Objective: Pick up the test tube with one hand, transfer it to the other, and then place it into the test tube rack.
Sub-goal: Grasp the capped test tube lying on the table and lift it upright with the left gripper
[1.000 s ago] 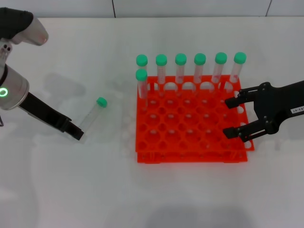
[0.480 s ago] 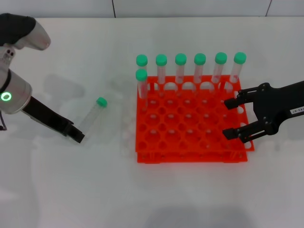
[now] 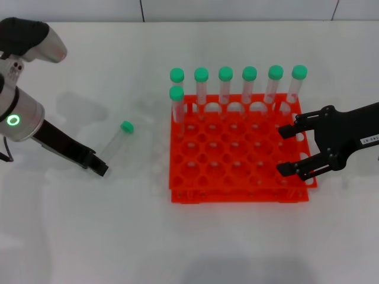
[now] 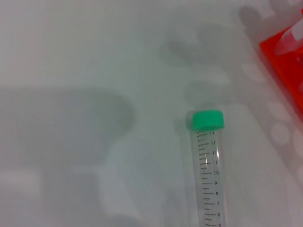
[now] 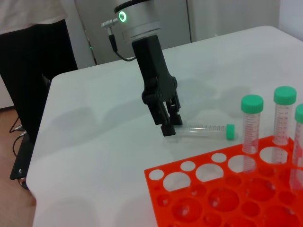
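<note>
The first step, the pickup, is not yet done: the test tube (image 3: pixel 115 142) lies on the desk (image 3: pixel 89 225) left of the test tube rack (image 3: pixel 237 154), the left hand (image 3: pixel 100 168) sits at its base end, fingers part open, the right hand (image 3: pixel 288 151) hovers open over the rack, and the next move calls for a closed grip on the tube.

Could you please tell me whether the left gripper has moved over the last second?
Yes, slightly: the left gripper has edged toward the test tube rack and nearer the camera, beside the lying test tube.

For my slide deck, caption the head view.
Left gripper at the base of a tube lying on the table; right gripper open over the rack.
</note>
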